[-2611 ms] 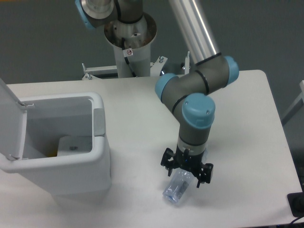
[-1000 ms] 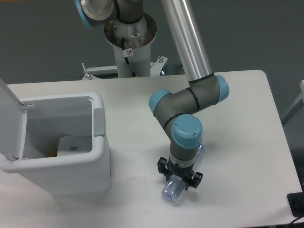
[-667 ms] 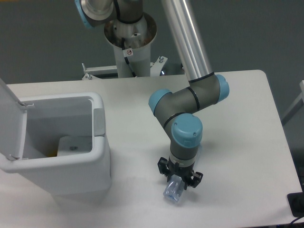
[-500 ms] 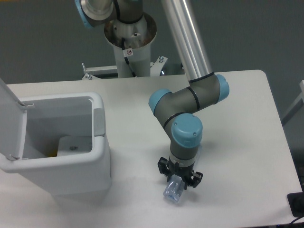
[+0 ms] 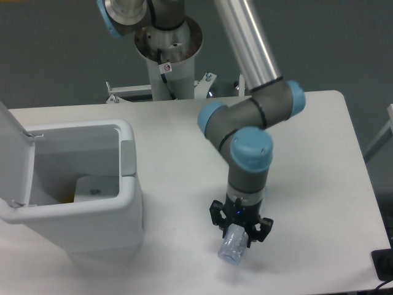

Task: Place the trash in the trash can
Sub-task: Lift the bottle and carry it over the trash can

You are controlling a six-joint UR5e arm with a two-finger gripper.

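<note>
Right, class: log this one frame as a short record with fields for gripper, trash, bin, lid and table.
gripper: gripper points down, shut on the crushed bottle
trash: crushed bottle clear plastic, sticking out below the fingers, near the table's front edge
bin: trash can white, at the table's left side
lid: lid open, tipped back
table: table white

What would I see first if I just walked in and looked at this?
First, the big grey and blue robot arm reaching down over the white table. Its pincer is shut on a crushed clear bottle near the front edge. On the left stands a big white bin with its lid open.
</note>
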